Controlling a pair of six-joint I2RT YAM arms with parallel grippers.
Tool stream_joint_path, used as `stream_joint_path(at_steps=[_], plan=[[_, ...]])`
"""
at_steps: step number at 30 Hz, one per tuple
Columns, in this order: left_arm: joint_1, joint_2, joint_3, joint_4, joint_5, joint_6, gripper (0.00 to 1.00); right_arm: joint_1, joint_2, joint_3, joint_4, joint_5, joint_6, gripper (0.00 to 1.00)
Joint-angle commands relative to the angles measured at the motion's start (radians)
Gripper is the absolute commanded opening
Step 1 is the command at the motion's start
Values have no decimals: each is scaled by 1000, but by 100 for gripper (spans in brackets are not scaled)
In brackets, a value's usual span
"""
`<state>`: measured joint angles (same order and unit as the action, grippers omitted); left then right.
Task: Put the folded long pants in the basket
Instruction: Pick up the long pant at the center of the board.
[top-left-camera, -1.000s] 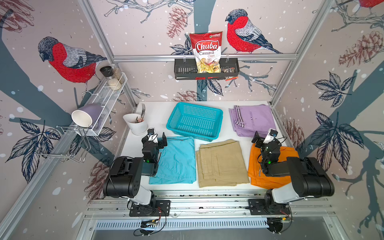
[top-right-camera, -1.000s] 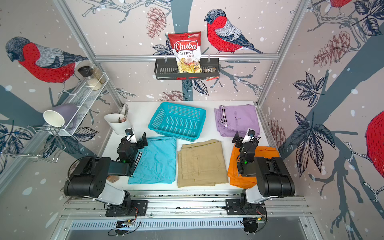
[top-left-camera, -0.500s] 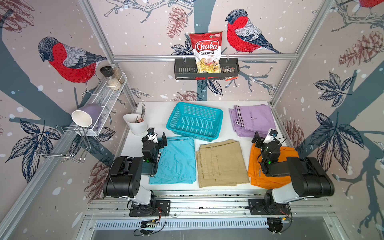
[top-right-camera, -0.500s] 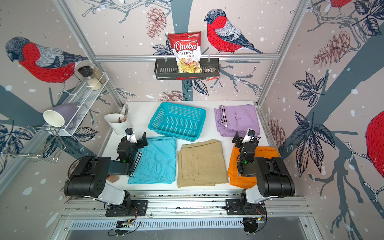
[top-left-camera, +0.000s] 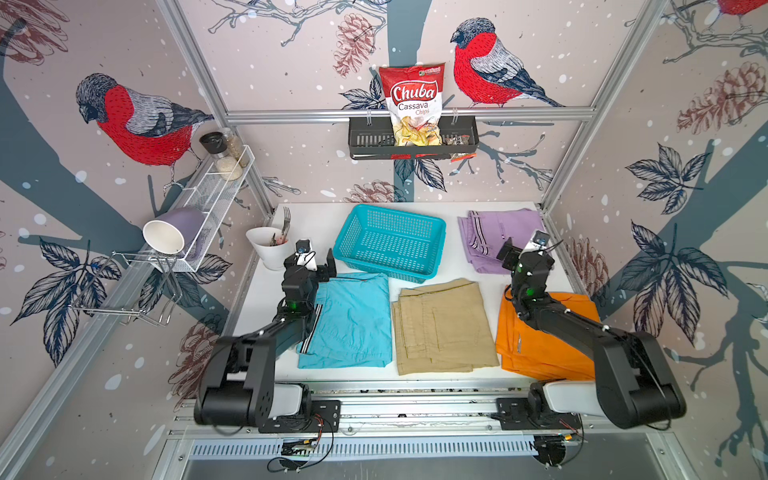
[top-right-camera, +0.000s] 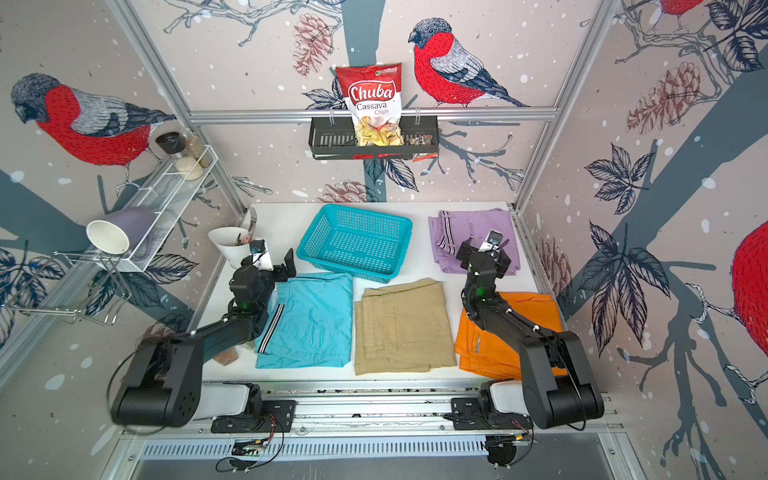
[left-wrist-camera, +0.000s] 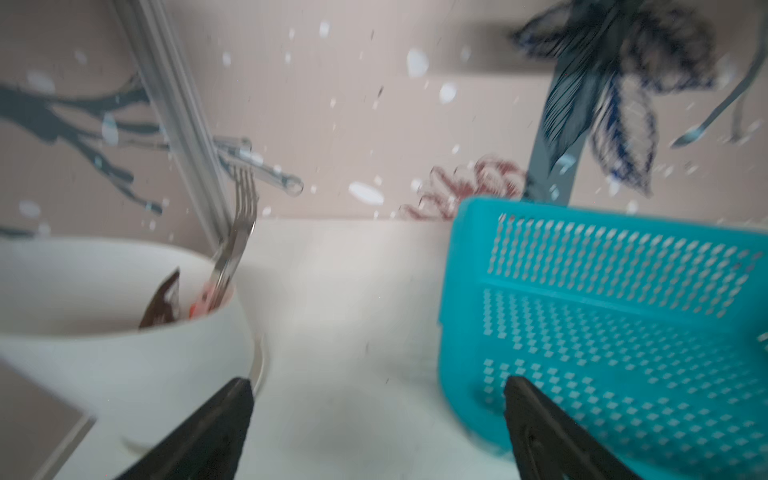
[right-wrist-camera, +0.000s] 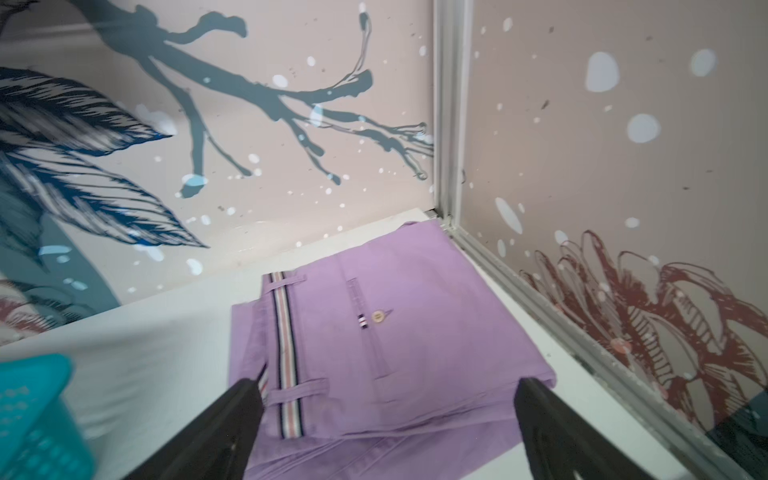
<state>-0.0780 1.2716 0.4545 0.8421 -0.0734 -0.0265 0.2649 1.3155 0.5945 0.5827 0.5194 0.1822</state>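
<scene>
Right wrist view: the right gripper (right-wrist-camera: 388, 382) gapes wide and empty, lilac pants (right-wrist-camera: 395, 324) just ahead, their near edge cut off. Blurred, the left gripper (left-wrist-camera: 377, 381) gapes too, cropped basket (left-wrist-camera: 602, 311) beside it.

Robot test cell dressed as mock household booth. Aluminium frame (top-left-camera: 291, 115) carries printed bullfinch wallpaper (top-left-camera: 137, 120) on three sides. White bench (top-left-camera: 316, 220) at centre. Left arm (top-left-camera: 266, 332) and right arm (top-left-camera: 573, 328) bolted to metal rail (top-left-camera: 415, 405) at 6 o'clock. Black wall rack (top-left-camera: 370, 141) with chips bag (top-left-camera: 412, 99) at 12 o'clock. White wire shelf (top-left-camera: 216, 199) with jars (top-left-camera: 226, 153) and mug (top-left-camera: 174, 232) at 10 o'clock.
</scene>
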Motion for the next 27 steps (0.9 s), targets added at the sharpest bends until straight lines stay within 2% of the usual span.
stream_joint_path(at_steps=[1, 3, 5, 6, 8, 10, 12, 13, 15, 16, 18, 20, 22, 24, 27], plan=[[-51, -191, 19, -260, -37, -47, 98, 94, -77, 154, -495, 8, 127, 100], [-101, -344, 82, -432, -133, -156, 98, 131, -138, 218, -610, -82, 128, 100], [-173, -476, 130, -572, -204, -327, 98, 158, -230, 236, -671, -95, 165, 100], [-197, -534, 148, -615, -174, -380, 98, 155, -296, 221, -688, -91, 210, 100], [-201, -600, 180, -664, 16, -391, 98, 128, -421, 154, -676, -133, 280, 100], [-202, -611, 219, -676, 227, -358, 98, 50, -543, 75, -622, -346, 324, 100], [-203, -583, 199, -625, 278, -504, 98, -25, -582, 12, -583, -561, 368, 100], [-203, -560, 172, -590, 297, -597, 98, -42, -577, -9, -571, -630, 377, 100], [-203, -511, 107, -517, 348, -747, 99, -44, -523, -43, -562, -688, 374, 100], [-204, -482, 93, -513, 370, -784, 99, -44, -503, -56, -559, -689, 370, 100], [-208, -386, 182, -633, 429, -694, 99, -47, -435, -109, -536, -663, 397, 100], [-226, -295, 288, -825, 364, -676, 99, -76, -379, -120, -566, -741, 424, 100], [-247, -252, 263, -794, 372, -715, 99, -77, -343, -138, -568, -796, 435, 100], [-281, -205, 259, -747, 433, -721, 99, -69, -317, -169, -541, -812, 452, 100], [-358, -120, 365, -878, 434, -658, 99, -61, -250, -180, -534, -792, 435, 100]])
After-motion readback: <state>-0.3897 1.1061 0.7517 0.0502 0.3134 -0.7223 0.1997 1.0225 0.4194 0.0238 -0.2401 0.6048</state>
